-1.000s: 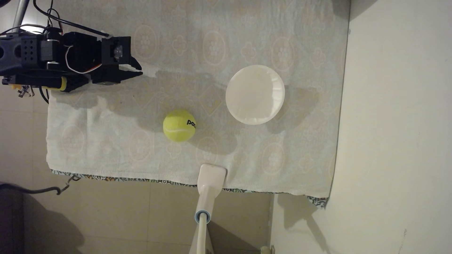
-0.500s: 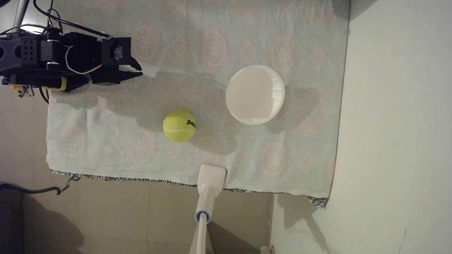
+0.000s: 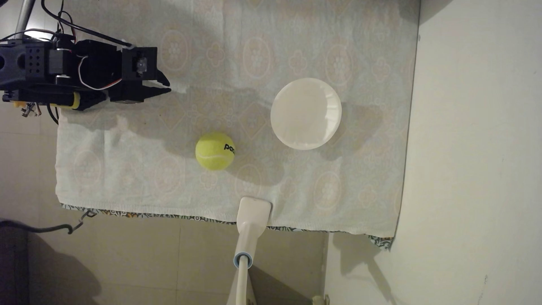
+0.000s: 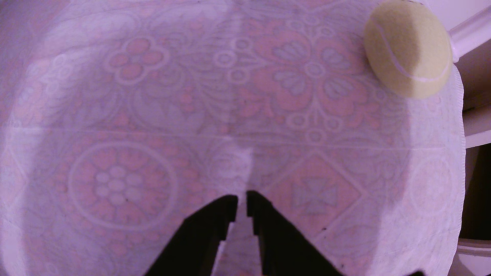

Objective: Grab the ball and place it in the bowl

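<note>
Tennis ball handling starts from the gripper [image 4: 241, 197], whose black jaws stand almost together with a thin gap, gripping nothing above the patterned cloth [image 3: 293, 38]. Farther out, the ball [image 3: 215, 151] rests free on the cloth, well apart from the white ribbed bowl [image 3: 306, 113]. Probably light, springy and fuzzy, it should grip well across its widest middle.

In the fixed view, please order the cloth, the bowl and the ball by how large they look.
1. the cloth, by far the largest; the other two rest on it.
2. the bowl, roughly twice as wide as the ball.
3. the ball, the smallest.
</note>
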Action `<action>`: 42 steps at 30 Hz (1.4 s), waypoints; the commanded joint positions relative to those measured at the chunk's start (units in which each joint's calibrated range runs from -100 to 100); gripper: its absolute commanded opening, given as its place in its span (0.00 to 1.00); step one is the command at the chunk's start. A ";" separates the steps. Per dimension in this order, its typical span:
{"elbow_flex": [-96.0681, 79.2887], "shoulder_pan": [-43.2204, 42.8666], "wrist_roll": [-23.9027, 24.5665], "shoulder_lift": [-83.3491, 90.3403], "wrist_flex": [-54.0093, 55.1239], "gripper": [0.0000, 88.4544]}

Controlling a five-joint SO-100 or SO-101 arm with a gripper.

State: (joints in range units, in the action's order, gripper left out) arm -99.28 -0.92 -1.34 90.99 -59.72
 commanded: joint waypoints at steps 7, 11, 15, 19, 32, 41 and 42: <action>2.73 1.80 -0.05 0.64 -2.74 0.00; 5.00 2.90 -0.54 0.72 -4.47 0.00; 9.55 4.22 -1.32 0.72 -7.59 0.00; 12.54 6.75 -2.54 0.72 -8.99 0.00; 18.09 10.39 -4.44 0.24 -10.79 0.00; 24.63 12.92 -4.44 -4.91 -11.04 0.00; 25.54 13.14 -4.44 -5.64 -11.20 0.00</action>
State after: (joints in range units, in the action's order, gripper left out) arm -80.03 11.11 -5.54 87.56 -70.22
